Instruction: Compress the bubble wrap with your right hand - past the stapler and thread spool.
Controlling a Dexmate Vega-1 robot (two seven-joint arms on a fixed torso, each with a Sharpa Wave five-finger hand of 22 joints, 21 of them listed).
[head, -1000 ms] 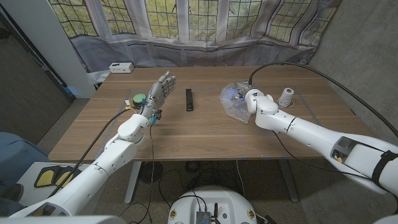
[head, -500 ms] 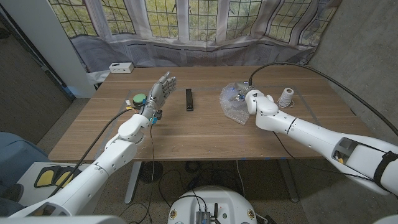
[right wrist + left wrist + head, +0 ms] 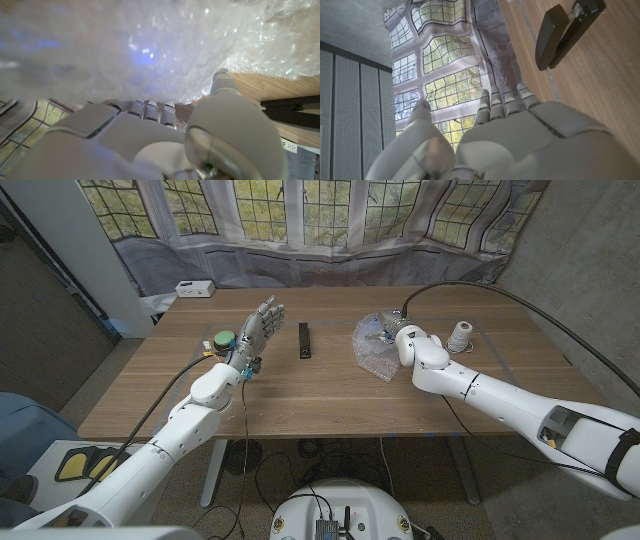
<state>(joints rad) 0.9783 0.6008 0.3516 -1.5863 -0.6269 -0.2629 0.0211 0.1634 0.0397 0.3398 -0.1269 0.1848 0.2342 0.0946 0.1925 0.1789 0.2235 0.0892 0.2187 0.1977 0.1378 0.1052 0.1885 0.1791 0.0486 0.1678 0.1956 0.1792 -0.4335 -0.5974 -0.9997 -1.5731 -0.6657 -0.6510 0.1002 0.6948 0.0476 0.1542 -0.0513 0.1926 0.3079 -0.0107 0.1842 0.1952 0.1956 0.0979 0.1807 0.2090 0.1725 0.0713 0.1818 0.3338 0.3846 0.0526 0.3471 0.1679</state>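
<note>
1. While the left hand (image 3: 258,328) waits with fingers spread and holding nothing, the right hand (image 3: 403,340) has risen a little and opened wider at the bubble wrap (image 3: 372,346), which has shifted slightly.
2. The bubble wrap lies between the stapler (image 3: 304,340) and the thread spool (image 3: 460,336).
3. The right wrist view shows fingers (image 3: 150,111) apparently against the wrap; whether they clench it I cannot tell.
4. The left wrist view shows the stapler's jaw open.
</note>
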